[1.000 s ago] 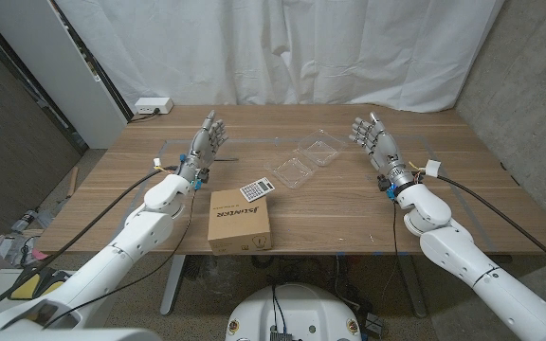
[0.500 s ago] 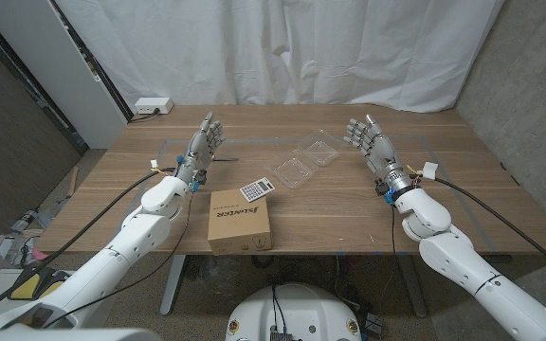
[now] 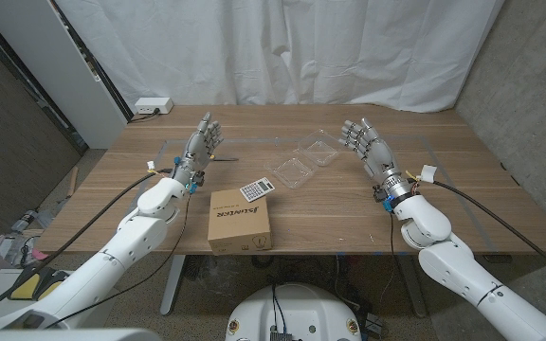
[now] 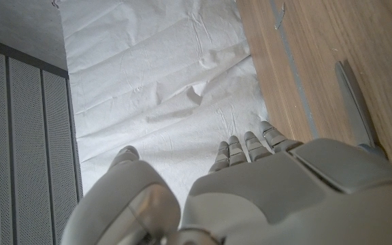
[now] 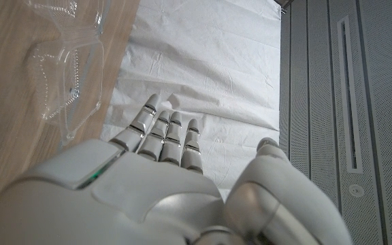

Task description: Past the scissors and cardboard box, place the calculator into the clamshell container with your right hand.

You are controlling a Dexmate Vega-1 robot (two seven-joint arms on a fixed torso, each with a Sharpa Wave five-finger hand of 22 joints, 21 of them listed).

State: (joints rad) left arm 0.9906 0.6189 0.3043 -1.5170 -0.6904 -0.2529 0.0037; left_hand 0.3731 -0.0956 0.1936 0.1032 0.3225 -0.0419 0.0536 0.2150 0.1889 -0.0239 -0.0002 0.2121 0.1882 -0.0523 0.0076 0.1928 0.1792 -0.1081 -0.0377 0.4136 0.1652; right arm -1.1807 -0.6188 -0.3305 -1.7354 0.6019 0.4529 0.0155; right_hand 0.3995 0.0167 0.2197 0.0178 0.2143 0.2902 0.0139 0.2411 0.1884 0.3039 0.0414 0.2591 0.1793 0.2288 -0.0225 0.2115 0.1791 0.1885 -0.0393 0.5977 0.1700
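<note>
Clear glossy plastic clamshell container (image 3: 306, 159), matt brown cardboard box (image 3: 240, 220), wood-grain table (image 3: 112, 189)

Cardboard box (image 3: 240, 222) top: printed brand word, too small to read reliably.

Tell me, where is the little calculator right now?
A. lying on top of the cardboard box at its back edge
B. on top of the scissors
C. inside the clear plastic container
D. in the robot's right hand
A. In the head view the calculator lies on top of the cardboard box at its back edge, while the clamshell container sits open with nothing inside and the right hand holds nothing.
</note>
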